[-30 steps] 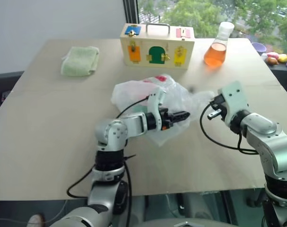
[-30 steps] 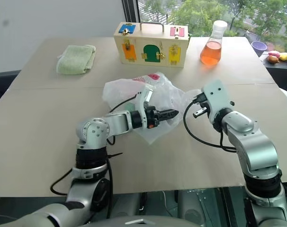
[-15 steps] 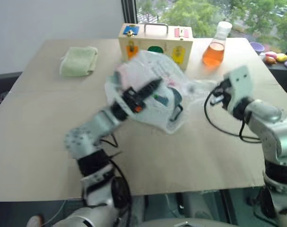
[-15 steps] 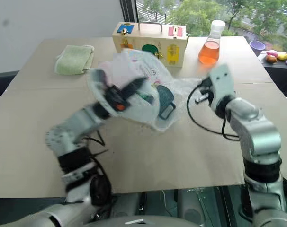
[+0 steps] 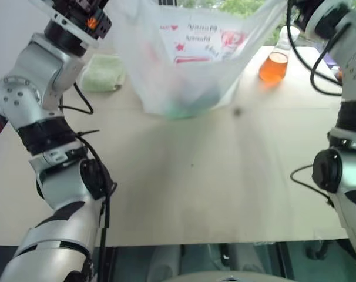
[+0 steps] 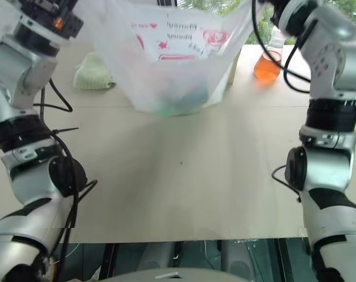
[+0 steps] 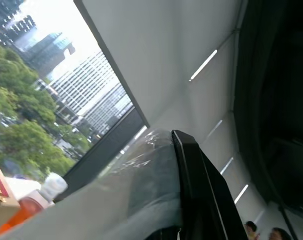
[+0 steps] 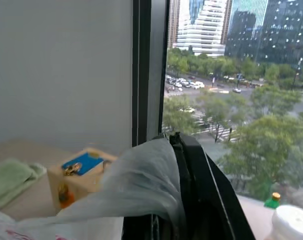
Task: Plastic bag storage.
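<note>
Right eye view: holding plastic bag (image 6: 178, 64) stretched above desk (image 6: 184, 176), both jaws clamping opposite edges, probably spreading mouth for storing, green contents sagging.

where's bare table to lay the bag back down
The near half of the table, between the two arms and below the hanging plastic bag, is bare. The far edge is crowded: green cloth on the left, orange flask on the right, wooden box behind the bag.
</note>
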### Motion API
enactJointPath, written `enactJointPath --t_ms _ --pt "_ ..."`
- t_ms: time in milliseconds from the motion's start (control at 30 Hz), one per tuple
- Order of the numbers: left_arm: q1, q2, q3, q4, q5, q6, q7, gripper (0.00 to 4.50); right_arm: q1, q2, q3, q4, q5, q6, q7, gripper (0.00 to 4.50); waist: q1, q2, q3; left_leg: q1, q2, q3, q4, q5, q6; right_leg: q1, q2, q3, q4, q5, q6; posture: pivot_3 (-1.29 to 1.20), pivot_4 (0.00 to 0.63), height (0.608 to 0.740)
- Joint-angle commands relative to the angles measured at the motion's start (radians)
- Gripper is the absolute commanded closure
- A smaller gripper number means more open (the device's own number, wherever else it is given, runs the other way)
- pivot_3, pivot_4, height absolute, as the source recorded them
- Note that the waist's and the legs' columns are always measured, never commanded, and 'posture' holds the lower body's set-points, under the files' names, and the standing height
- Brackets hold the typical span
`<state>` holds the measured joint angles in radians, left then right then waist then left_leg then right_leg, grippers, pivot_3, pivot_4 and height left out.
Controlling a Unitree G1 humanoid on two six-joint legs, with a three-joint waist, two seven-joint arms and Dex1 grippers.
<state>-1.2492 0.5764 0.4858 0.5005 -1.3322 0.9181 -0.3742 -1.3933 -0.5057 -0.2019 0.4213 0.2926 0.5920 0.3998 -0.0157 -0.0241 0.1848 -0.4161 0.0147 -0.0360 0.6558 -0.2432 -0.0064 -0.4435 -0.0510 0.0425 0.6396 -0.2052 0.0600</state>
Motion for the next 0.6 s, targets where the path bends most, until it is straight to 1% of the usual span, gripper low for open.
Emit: enactJointPath --t_ms 33,133,233,333,400,433,467,500,533,600 --pt "-0.143 0.064 -0.022 0.137 0.123 -0.088 -0.164 4.49 -0.097 -0.077 -0.003 0.046 -0.031 -0.106 0.046 4.5 -0.006 0.0 0.0 -0.003 0.0 0.0 -0.001 0.0 0.0 -0.003 0.0 0.0 0.003 0.0 0.0 0.0 0.15 0.74" --pt "-0.183 0.089 -0.027 0.197 0.176 -0.073 -0.24 4.49 -0.069 -0.134 0.006 -0.034 -0.025 -0.074 0.089 4.5 -0.024 0.0 0.0 -0.004 -0.001 0.001 -0.007 0.0 -0.001 -0.005 -0.002 -0.001 -0.001 0.0 0.0 0.0 0.15 0.74" --pt "-0.119 0.091 -0.044 0.147 0.207 -0.012 -0.27 4.49 0.057 -0.189 -0.006 -0.221 0.002 0.022 0.105 4.5 -0.031 0.001 0.0 -0.005 -0.002 0.002 -0.011 0.0 -0.001 -0.007 -0.005 -0.001 -0.003 0.0 0.0 0.0 0.15 0.74" --pt "0.08 0.067 -0.054 -0.082 0.173 0.088 -0.261 4.49 0.345 -0.218 -0.094 -0.561 0.083 0.225 0.071 4.5 -0.034 0.001 0.0 -0.004 -0.002 0.002 -0.014 0.0 0.0 -0.007 -0.005 -0.001 -0.003 0.0 0.0 0.0 0.15 0.74" --pt "0.272 0.047 -0.06 -0.286 0.148 0.133 -0.241 4.49 0.598 -0.206 -0.183 -0.824 0.169 0.383 0.06 4.5 -0.029 0.001 -0.001 -0.003 -0.001 0.001 -0.014 0.0 0.0 -0.007 -0.005 -0.001 -0.002 0.0 0.0 0.0 0.15 0.74" --pt "0.349 0.039 -0.052 -0.356 0.125 0.159 -0.224 4.49 0.704 -0.197 -0.216 -0.928 0.202 0.436 0.055 4.5 -0.028 0.001 0.0 -0.003 -0.001 0.001 -0.012 0.0 0.0 -0.007 -0.005 -0.001 0.001 0.0 0.0 0.0 0.15 0.74" --pt "0.461 0.045 -0.056 -0.442 0.122 0.178 -0.231 4.49 0.854 -0.183 -0.24 -1.049 0.225 0.483 0.054 4.5 -0.025 0.002 0.0 -0.004 -0.001 0.002 -0.01 0.0 0.0 -0.007 -0.006 -0.001 0.003 0.0 0.0 0.0 0.15 0.74" --pt "0.573 0.056 -0.065 -0.518 0.129 0.191 -0.249 4.49 1.007 -0.177 -0.243 -1.16 0.238 0.517 0.059 4.5 -0.023 0.002 -0.001 -0.008 -0.001 0.002 -0.009 0.0 0.0 -0.009 -0.005 0.0 0.0 0.0 0.0 0.0 0.15 0.74" --pt "0.649 0.065 -0.072 -0.571 0.136 0.195 -0.262 4.49 1.108 -0.174 -0.245 -1.233 0.249 0.537 0.058 4.5 -0.023 0.002 -0.001 -0.007 0.0 0.001 -0.006 0.0 0.0 -0.009 -0.005 -0.001 0.003 0.0 0.0 0.0 0.15 0.74" --pt "0.762 0.051 -0.079 -0.611 0.162 0.185 -0.244 4.49 1.312 -0.158 -0.179 -1.337 0.256 0.526 0.066 4.5 -0.021 0.002 0.0 -0.006 -0.001 0.003 -0.003 0.0 0.001 -0.008 -0.005 0.002 0.001 -0.001 0.001 0.0 0.15 0.74"
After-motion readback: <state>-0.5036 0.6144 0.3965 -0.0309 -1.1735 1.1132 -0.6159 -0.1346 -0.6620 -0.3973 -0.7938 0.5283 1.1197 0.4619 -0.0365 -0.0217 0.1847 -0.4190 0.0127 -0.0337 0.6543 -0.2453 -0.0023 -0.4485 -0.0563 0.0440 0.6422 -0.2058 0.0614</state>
